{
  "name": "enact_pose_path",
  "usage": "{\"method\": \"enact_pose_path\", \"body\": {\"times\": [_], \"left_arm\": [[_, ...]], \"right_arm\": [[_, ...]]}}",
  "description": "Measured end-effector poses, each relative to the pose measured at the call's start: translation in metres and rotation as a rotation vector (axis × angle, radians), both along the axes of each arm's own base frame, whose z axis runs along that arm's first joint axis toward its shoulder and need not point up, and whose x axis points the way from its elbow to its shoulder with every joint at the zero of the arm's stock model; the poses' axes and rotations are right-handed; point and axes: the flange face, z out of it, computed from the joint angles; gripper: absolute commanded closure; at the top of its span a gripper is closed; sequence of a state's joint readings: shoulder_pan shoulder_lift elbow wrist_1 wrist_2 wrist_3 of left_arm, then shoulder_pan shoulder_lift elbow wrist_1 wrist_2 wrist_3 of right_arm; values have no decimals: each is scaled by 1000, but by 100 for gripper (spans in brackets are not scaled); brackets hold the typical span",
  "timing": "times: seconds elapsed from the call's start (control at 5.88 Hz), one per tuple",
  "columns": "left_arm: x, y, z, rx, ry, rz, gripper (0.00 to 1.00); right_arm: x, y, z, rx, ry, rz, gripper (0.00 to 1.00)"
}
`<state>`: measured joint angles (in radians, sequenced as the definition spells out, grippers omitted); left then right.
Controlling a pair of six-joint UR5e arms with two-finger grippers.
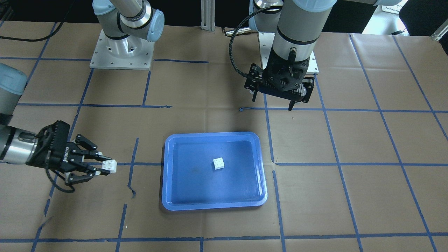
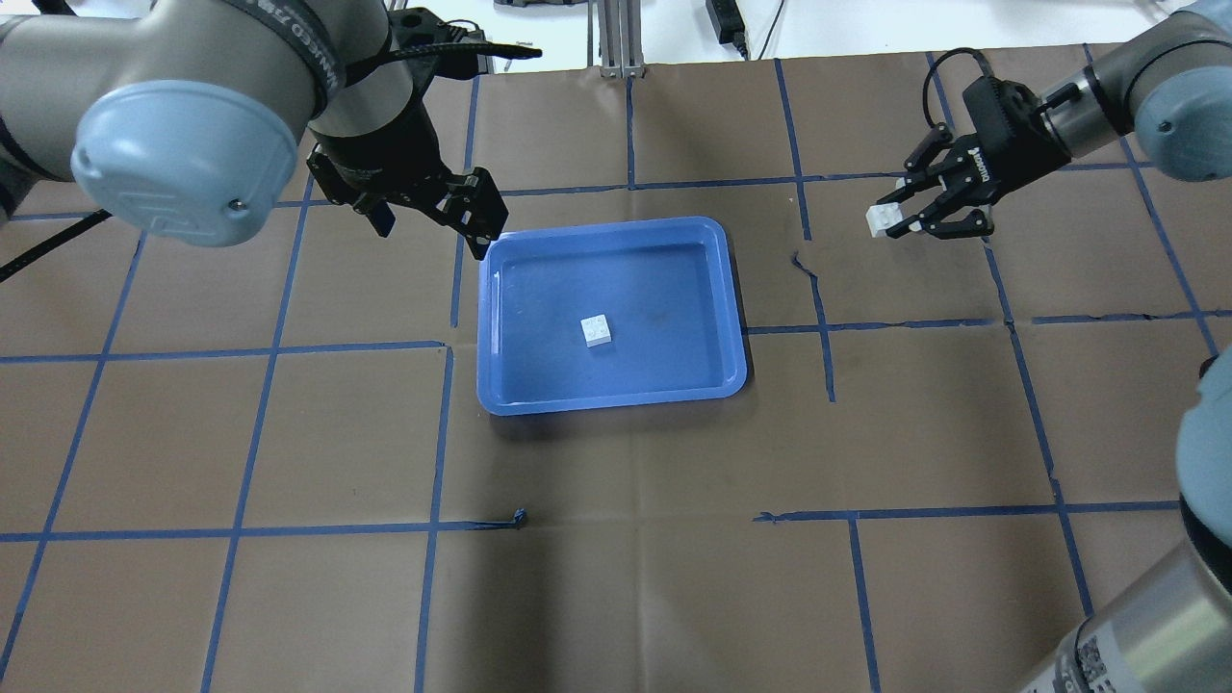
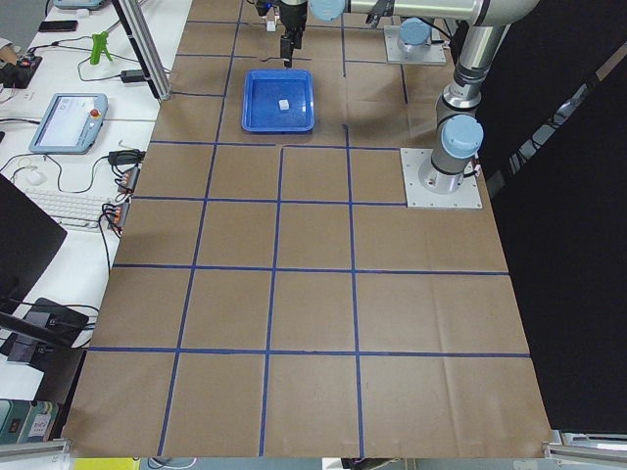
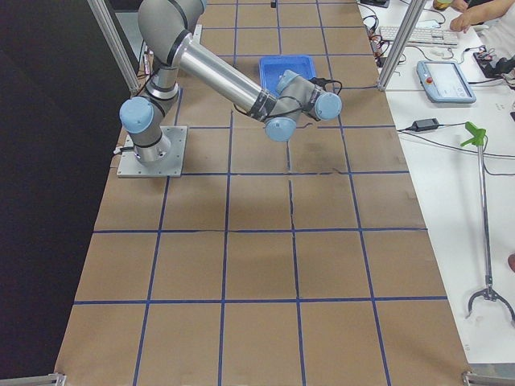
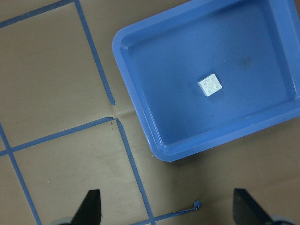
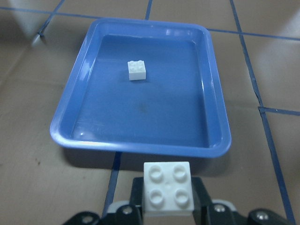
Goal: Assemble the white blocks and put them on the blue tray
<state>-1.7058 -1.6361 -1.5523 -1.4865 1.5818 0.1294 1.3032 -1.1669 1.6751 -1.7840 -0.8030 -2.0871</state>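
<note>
One white block (image 2: 597, 330) lies studs up in the middle of the blue tray (image 2: 717, 298); it also shows in the front view (image 1: 219, 163), the left wrist view (image 5: 210, 85) and the right wrist view (image 6: 137, 70). My right gripper (image 2: 890, 219) is shut on the second white block (image 2: 880, 218), held above the table well to the tray's right; this block fills the bottom of the right wrist view (image 6: 168, 189). My left gripper (image 2: 433, 226) hangs open and empty above the table beside the tray's near left corner.
The blue tray (image 1: 168, 168) sits mid-table on brown paper marked with blue tape lines. A small torn scrap of blue tape (image 2: 520, 520) lies nearer the robot than the tray. Monitors, keyboards and cables lie on side benches beyond the table in the side views.
</note>
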Motion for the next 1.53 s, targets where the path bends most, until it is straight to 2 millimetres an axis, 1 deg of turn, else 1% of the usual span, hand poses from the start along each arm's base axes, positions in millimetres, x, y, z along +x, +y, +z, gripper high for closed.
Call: {"method": "enact_pose_path", "body": {"times": [0.34, 0.51, 0.68, 0.85, 1.02, 1.19, 1.53], "left_arm": [[21, -2, 10, -18, 6, 79, 0], [29, -2, 13, -23, 8, 101, 0], [40, 3, 20, -32, 7, 124, 1], [51, 10, 26, -36, 7, 147, 0], [59, 13, 28, -35, 6, 161, 0], [61, 14, 30, -33, 5, 167, 0], [62, 16, 30, -28, 5, 168, 0]], "right_arm": [[87, 13, -13, -15, 3, -72, 75], [124, 23, -23, -27, 3, -105, 74], [155, 34, -42, -32, -2, -111, 74], [175, 39, -63, -26, -5, -107, 74], [187, 41, -83, -20, -4, -106, 74], [193, 42, -96, -12, -1, -109, 74], [199, 47, -112, 11, 3, -108, 74]]}}
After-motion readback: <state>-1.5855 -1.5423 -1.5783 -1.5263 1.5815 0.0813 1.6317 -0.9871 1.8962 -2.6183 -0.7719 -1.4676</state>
